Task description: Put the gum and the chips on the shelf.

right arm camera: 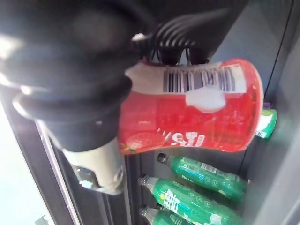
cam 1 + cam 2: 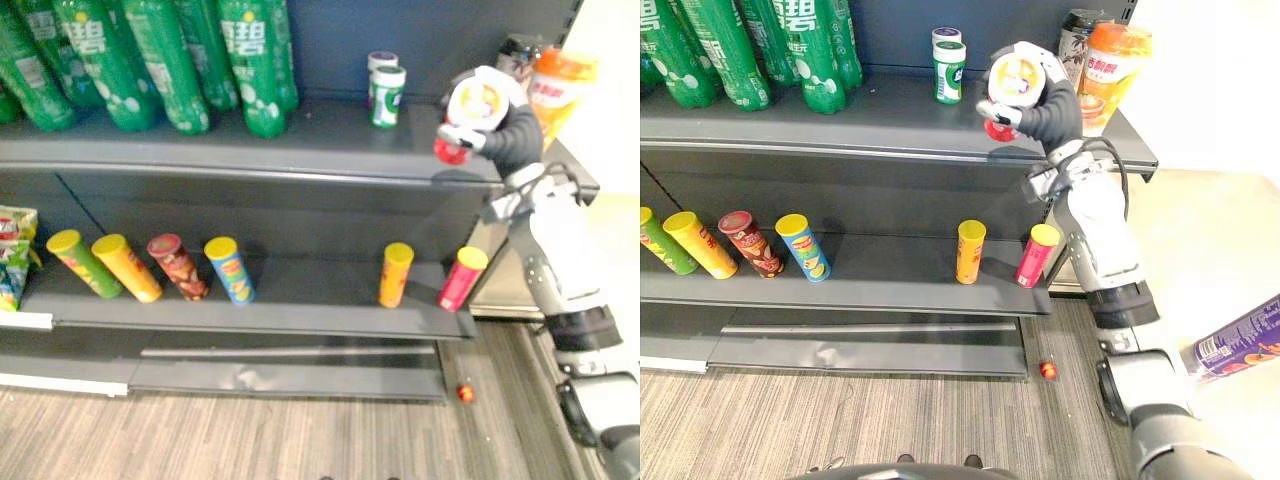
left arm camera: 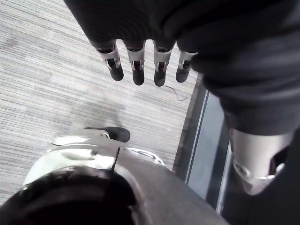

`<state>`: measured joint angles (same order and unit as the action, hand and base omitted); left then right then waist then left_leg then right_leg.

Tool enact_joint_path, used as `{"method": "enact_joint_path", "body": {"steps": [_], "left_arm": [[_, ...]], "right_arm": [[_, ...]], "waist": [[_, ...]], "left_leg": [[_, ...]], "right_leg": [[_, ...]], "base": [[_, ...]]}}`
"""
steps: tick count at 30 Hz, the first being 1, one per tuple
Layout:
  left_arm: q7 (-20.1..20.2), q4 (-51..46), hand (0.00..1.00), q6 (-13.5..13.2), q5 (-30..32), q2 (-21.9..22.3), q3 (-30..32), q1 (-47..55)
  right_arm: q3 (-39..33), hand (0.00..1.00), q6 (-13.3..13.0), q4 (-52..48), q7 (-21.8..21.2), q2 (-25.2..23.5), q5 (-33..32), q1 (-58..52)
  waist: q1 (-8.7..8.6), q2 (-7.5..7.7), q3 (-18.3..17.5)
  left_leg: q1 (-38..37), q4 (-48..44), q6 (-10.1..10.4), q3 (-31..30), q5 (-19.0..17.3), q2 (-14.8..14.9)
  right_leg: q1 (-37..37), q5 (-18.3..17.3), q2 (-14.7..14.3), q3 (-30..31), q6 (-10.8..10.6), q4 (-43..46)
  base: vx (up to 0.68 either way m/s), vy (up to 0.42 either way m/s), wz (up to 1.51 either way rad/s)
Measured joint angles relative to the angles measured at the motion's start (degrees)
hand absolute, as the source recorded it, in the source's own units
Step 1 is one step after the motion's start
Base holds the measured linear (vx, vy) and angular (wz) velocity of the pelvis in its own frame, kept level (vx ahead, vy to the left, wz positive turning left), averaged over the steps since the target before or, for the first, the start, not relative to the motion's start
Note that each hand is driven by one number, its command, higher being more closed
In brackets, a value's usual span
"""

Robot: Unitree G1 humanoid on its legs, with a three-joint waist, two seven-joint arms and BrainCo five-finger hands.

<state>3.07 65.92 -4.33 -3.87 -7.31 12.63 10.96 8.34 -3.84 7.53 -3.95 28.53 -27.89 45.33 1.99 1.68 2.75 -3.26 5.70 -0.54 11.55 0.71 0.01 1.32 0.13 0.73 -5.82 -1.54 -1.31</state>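
Right hand (image 2: 1048, 108) aloft around gum (image 1: 201, 117)

This is a shop: a dark metal display shelf (image 2: 840, 140) carries goods in rows. Well to the left of the robot hand (image 2: 1045, 108), green bottles (image 2: 740, 50) stand packed together. Two gum jars (image 2: 949, 68) are near on its left, drink cups (image 2: 1110, 70) just right of it, and chip cans (image 2: 800, 247) line up below it. The red container (image 1: 187, 117) it grips bears a barcode (image 1: 204, 80).
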Motion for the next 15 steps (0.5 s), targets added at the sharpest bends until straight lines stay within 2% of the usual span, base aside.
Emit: {"method": "enact_joint_path", "body": {"steps": [5,8,15], "left_arm": [[0.00,0.01,0.00,0.16,-0.45,-0.02,-0.05,-0.36],[0.00,-0.01,0.00,0.73,-0.63,-0.01,-0.05,-0.98],[-0.01,-0.01,0.00,0.77,-2.65,-0.01,-0.46,-1.88]], "right_arm": [[3.73,1.00,2.41,6.83,0.16,-0.12,-0.26,4.72],[3.75,1.00,2.85,11.01,0.30,-0.31,-0.25,6.77],[3.76,1.00,4.70,16.72,1.07,-0.93,-0.11,10.42]], "waist": [[0.93,0.04,-0.02],[1.71,0.05,-0.02],[2.04,0.08,0.02]], "left_leg": [[0.16,0.02,0.07,-0.02,0.18,0.26],[0.24,0.04,0.27,-0.30,0.36,0.47],[0.93,0.05,0.56,-1.23,0.85,0.92]], "right_leg": [[0.06,0.40,-0.31,0.02,0.37,-0.52],[0.05,0.40,-0.55,-0.21,0.37,-0.54],[-0.17,0.53,-0.99,-1.02,0.58,-0.86]], "base": [[0.00,0.000,0.00],[0.00,-0.016,0.03],[0.00,-0.018,0.06]]}}
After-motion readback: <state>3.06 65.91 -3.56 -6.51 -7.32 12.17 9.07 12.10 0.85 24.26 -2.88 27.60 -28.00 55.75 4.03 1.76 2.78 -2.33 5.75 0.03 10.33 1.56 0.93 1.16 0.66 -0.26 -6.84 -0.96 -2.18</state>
